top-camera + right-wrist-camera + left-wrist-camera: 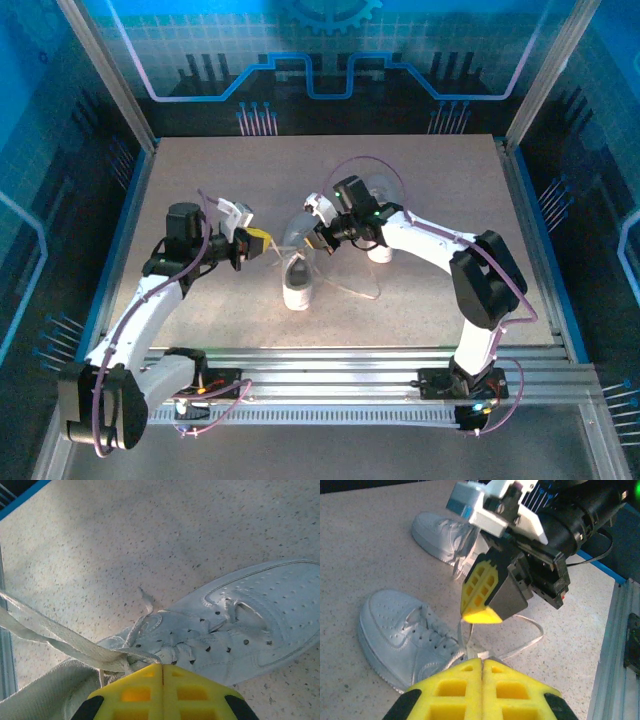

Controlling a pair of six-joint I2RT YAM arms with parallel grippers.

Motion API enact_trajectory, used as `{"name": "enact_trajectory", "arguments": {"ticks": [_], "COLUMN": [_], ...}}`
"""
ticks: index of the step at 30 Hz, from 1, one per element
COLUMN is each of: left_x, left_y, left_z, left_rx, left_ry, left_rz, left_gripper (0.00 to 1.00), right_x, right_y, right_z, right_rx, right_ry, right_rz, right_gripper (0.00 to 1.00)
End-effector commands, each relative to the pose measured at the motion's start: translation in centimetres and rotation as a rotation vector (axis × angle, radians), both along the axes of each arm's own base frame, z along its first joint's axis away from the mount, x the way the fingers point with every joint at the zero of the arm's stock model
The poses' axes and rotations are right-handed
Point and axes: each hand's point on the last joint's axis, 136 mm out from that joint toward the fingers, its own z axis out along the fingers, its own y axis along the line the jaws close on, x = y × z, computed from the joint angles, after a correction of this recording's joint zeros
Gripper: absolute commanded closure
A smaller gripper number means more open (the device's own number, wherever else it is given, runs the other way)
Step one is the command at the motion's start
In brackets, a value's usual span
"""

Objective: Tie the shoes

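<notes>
On the speckled counter (200,180): both shoes, near the middle. From either side, left arm (150,300) and right arm (470,270) bent inward, wrists nearly meeting over the near shoe (297,283). Long axis of that shoe roughly near-to-far, toe seemingly away from the arm bases, eyelets just below and between the two pincers. Beyond it the far shoe (380,250), partly hidden behind the right arm and out of the work.

Left pincer (482,664) shut, yellow pads flat together, apparently pinching a thin strand of lace (461,637) that runs down to the right pincer (479,616). Right pincer likewise closed, apparently nipping the same lace where a flat band of it reaches the fingertips in its own wrist view. Off to the right of the shoe, a slack loop (530,635) lying on the counter.

Judging from this: mid-knot, both ends in hand. Right arm clearly nearer; shoe directly beneath both. Next, likely a pull apart sideways, across the shoe's long axis, with a risk of dragging the shoe or slipping the thin strand.
</notes>
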Motion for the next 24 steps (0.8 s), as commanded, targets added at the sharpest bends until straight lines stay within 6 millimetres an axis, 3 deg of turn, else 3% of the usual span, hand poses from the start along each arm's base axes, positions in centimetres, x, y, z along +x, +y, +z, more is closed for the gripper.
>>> {"name": "enact_trajectory", "arguments": {"ticks": [1,8,14,15,20,24], "left_x": [-0.8,-0.9,-0.3,-0.2,0.1,-0.2], "left_y": [0.6,1.2,2.2,2.3,1.7,-1.2], "left_z": [-1.5,-2.3,-1.0,-0.5,2.0,2.0], "left_rx": [0.035,0.074,0.130,0.134,0.142,0.222], "left_ry": [0.042,0.053,-0.051,-0.081,-0.239,-0.330], "left_rz": [0.016,0.049,0.105,0.108,0.058,-0.122], "left_gripper": [1.00,0.99,0.60,0.58,0.56,0.63], "right_x": [2.1,2.1,1.5,1.4,1.3,1.2], "right_y": [-0.5,0.3,0.9,0.9,0.7,0.7], "right_z": [3.6,3.5,3.1,3.0,2.4,2.1], "right_rx": [0.091,0.155,0.160,0.156,0.150,0.155], "right_ry": [-0.128,-0.113,-0.075,-0.069,-0.037,-0.007], "right_rz": [-0.077,-0.067,-0.007,0.000,0.017,0.032], "right_gripper": [1.00,1.00,1.00,1.00,1.00,1.00]}}
